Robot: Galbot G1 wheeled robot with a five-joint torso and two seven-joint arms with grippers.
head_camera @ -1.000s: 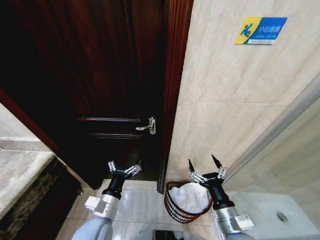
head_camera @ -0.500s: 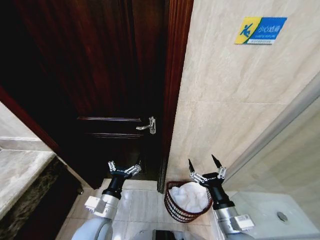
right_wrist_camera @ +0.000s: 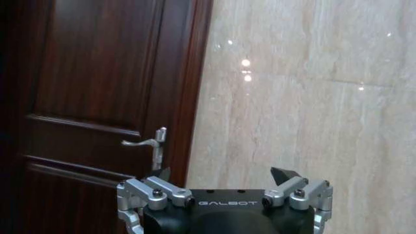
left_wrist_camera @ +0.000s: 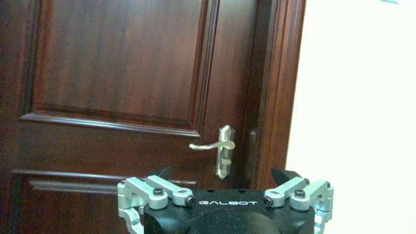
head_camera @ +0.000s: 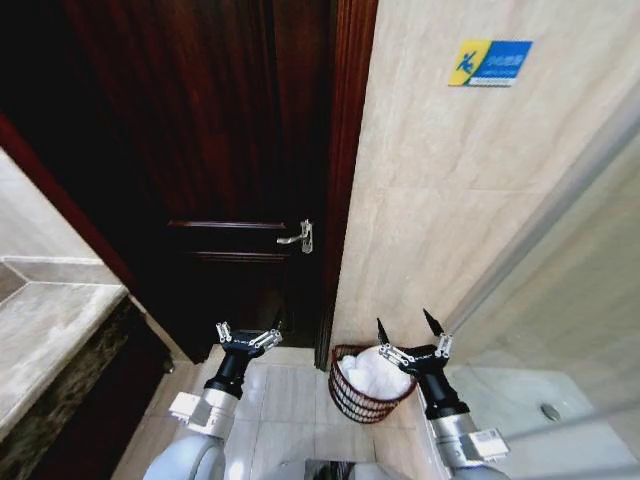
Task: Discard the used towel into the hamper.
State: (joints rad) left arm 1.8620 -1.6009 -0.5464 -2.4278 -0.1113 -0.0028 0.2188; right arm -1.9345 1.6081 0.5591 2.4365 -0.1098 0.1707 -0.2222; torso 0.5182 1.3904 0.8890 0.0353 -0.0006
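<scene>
- Nearest, in the head view: left gripper at about 7 o'clock, fingers spread apart and holding nothing, raised above pale floor tiles.
- Level with it at about 5 o'clock: right gripper, its two dark pointed fingers splayed wide, likewise holding nothing.
- Just beyond the right gripper and partly behind it: the hamper, a round reddish-brown wire basket on the floor at the foot of the wall, between door frame and right arm.
- Inside the hamper: the towel, a white bundle heaped up to the rim; apart from both grippers.
- Seen from the head alone: hamper, towel, floor, a grey stone counter at 9 o'clock, and a blue and yellow sign high on the wall at 1 o'clock.
- Left wrist view: gripper body at 6 o'clock with fingertips parted; straight ahead, the dark wooden door with raised panels and a silver lever handle just above the gripper.
- Right wrist view: same parted-finger pose at 6 o'clock; door and handle pushed toward 9 o'clock, with glossy beige marble wall from 12 to 3 o'clock, bright reflections on it.
- Farthest, in every view: door shut in its frame, wall beside it.
</scene>
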